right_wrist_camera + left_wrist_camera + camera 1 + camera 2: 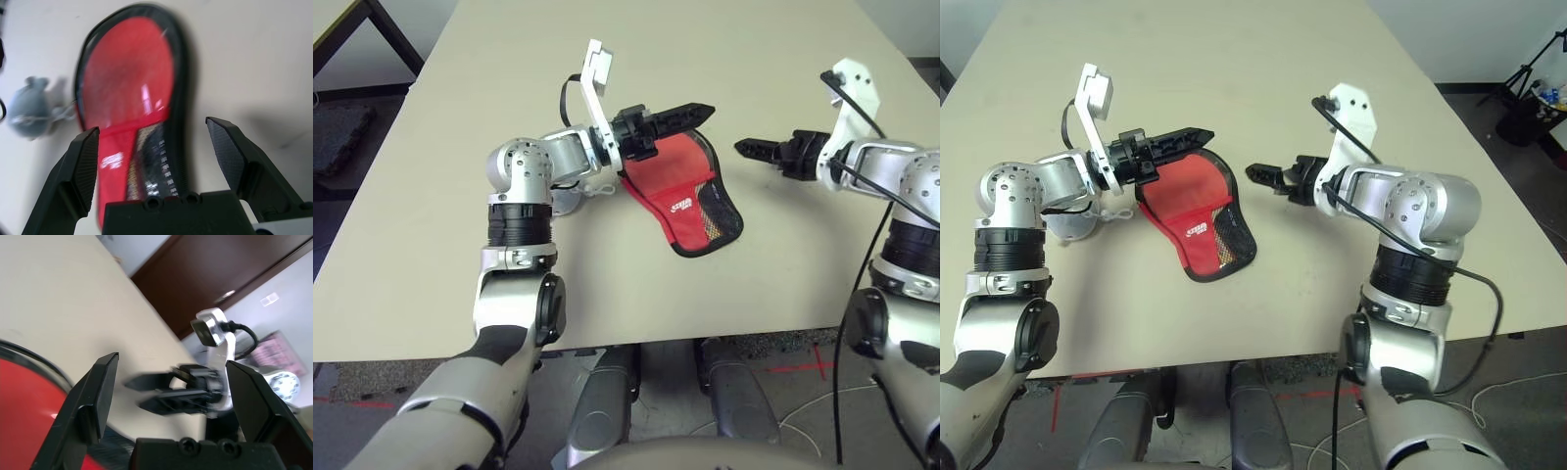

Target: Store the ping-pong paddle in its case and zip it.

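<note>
Bare tabletop (pixel 1332 294) gives a clear way between the case (pixel 1197 220) and the right gripper (pixel 1268 176), while the left gripper (pixel 680 119) hangs across the case's far end and a small grey-blue pouch (pixel 33 108) stands just beside it.

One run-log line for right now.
left gripper: open, over case | right gripper: open, empty | case: flat on table | pouch: beside case | paddle: unconfirmed

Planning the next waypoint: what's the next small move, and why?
I'd lower the left pincer slightly onto the case edge to steady it: its fingers stand open above the case's rounded end, gripping nothing, while the right pincer, also open, hovers off the case's side.
</note>
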Tool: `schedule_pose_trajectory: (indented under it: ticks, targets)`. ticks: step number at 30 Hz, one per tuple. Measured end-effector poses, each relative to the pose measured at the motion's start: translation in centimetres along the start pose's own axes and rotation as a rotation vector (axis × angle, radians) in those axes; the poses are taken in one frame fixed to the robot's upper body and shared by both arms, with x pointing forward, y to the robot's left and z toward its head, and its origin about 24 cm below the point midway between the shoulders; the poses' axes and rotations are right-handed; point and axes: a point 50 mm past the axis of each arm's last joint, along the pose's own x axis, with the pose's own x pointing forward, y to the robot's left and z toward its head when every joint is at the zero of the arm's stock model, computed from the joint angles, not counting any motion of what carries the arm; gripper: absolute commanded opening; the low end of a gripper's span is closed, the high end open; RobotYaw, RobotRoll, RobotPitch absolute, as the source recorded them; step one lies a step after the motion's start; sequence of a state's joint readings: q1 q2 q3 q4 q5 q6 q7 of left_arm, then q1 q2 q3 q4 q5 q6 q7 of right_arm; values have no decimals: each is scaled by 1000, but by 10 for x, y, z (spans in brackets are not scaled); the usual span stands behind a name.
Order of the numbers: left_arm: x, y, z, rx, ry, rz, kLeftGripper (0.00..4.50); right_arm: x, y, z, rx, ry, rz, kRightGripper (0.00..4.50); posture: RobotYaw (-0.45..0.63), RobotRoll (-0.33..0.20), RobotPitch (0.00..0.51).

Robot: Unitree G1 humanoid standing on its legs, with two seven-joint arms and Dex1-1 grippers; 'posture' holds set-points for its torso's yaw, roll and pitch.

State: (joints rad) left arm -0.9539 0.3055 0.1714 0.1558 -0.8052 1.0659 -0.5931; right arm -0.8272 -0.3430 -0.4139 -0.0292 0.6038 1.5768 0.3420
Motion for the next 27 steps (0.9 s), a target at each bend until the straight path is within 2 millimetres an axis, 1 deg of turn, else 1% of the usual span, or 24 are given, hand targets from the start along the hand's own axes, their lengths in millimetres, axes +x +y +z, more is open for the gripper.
schedule_pose_trajectory:
  ticks: [1,3,6,9,12,14,19,27]
  targets:
    - [-5,0,-2,65,22,31,4464,0,-3,-4,23,6,10,4500,73,0,233]
    - [-15,4,-12,129,72,87,4464,-1,-13,-12,84,19,5,4500,80,0,234]
    - [-26,10,-31,145,131,139,4464,-4,-25,-19,134,44,-21,4500,85,0,235]
    - [-31,9,-36,157,139,146,4464,-7,-30,-22,157,58,-20,4500,102,0,234]
    - [-37,10,-44,163,150,170,4464,-14,-39,-30,190,80,-27,4500,104,0,235]
    - [-39,11,-47,158,156,182,4464,-16,-41,-32,204,87,-23,4500,104,0,234]
    - [-34,7,-49,183,159,182,4464,-20,-42,-38,238,103,23,4500,91,0,234]
    - [-30,7,-52,191,170,181,4464,-21,-39,-50,298,148,108,4500,77,0,232]
